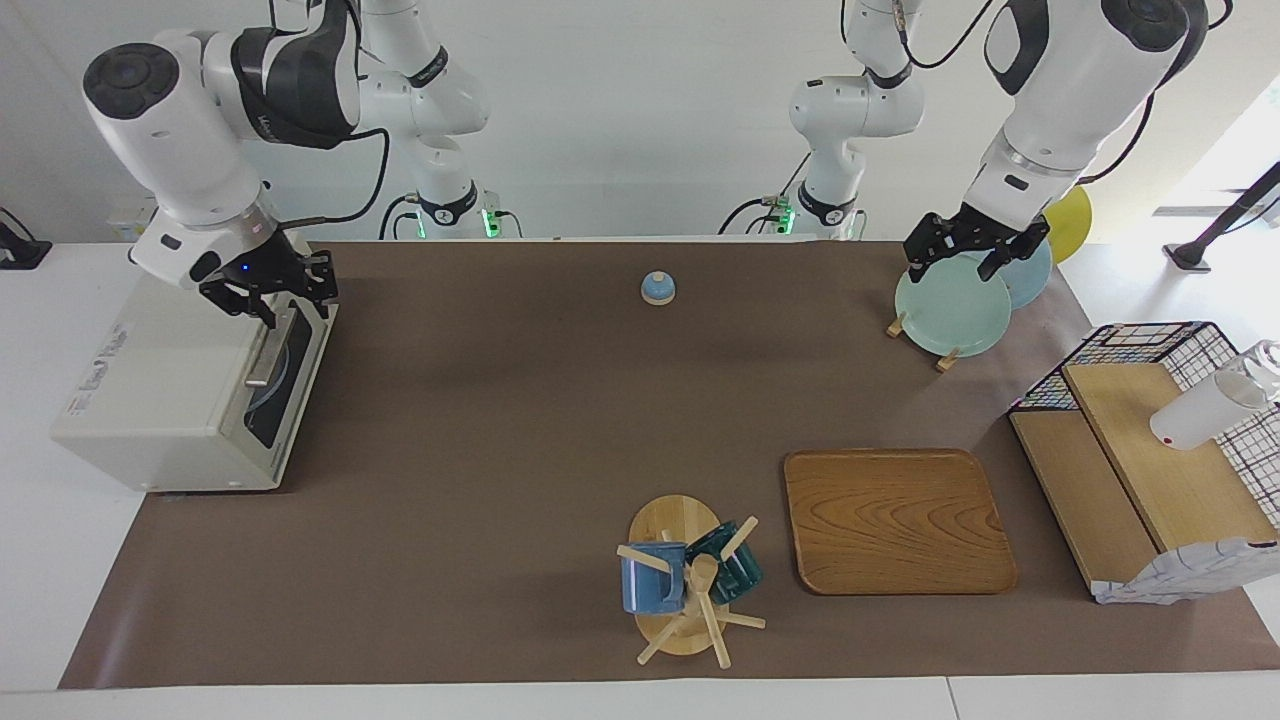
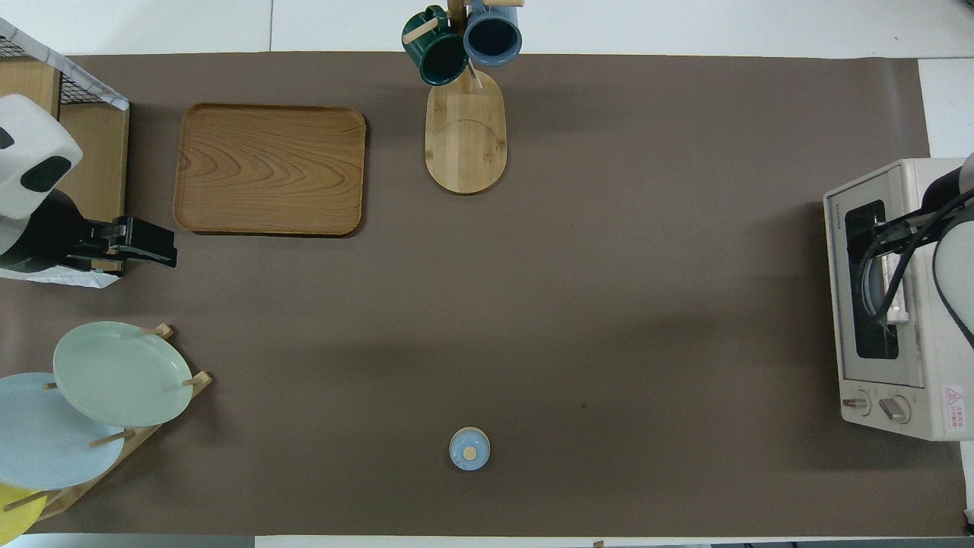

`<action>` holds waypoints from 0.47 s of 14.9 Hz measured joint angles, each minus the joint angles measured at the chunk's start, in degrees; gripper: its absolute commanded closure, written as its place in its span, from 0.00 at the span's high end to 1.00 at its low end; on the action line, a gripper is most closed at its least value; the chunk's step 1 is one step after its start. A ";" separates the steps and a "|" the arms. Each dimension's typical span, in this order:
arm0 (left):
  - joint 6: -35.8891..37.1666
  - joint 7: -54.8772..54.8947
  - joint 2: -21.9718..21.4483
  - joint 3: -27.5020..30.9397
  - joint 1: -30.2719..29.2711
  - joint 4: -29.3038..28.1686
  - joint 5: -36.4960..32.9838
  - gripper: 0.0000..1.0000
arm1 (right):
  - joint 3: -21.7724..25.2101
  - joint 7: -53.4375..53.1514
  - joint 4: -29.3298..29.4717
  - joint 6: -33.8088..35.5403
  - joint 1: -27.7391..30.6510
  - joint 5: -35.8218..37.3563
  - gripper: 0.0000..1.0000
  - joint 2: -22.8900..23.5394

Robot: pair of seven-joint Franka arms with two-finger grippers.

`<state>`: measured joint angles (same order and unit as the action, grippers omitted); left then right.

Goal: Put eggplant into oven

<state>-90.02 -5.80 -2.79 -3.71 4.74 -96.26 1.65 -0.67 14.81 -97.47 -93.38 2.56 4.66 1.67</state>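
The oven [image 1: 180, 400] stood shut at the right arm's end of the bench, the eggplant nowhere visible, presumably inside; the right gripper [image 1: 272, 292] hung wide-fingered at its door handle, while the left gripper [image 1: 972, 252] waited wide-fingered between the plate rack [image 1: 950, 310] and the wooden tray.

A white table [image 1: 30, 420] carries a brown mat [image 1: 480, 420] that covers most of its top. On the mat, the oven [image 1: 170, 400] sits at the right arm's end. A small blue lid [image 1: 657, 288] lies near the robots, about midway along. A plate rack [image 1: 945, 355] stands near the left arm's base. A wooden tray [image 1: 895, 520] and a mug stand [image 1: 675, 575] lie farther out, side by side. A wire basket [image 1: 1150, 345] with wooden shelves stands at the left arm's end.
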 measured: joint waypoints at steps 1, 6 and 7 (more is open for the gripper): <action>0.00 0.00 0.00 0.00 0.00 0.00 0.00 1.00 | -0.59 -0.54 0.14 0.04 -0.07 -0.08 1.00 -0.06; 0.00 0.00 0.00 0.01 0.00 0.00 0.00 1.00 | 1.41 -4.20 1.01 1.11 -5.44 -1.60 1.00 -0.74; 0.00 0.00 0.00 0.01 0.00 0.00 0.00 1.00 | 1.74 -4.24 1.01 1.32 -5.63 -1.66 1.00 -0.84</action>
<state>-90.02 -5.80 -2.79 -3.70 4.73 -96.26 1.65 1.07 10.56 -96.46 -92.06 -3.07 3.00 0.83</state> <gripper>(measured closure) 0.000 0.000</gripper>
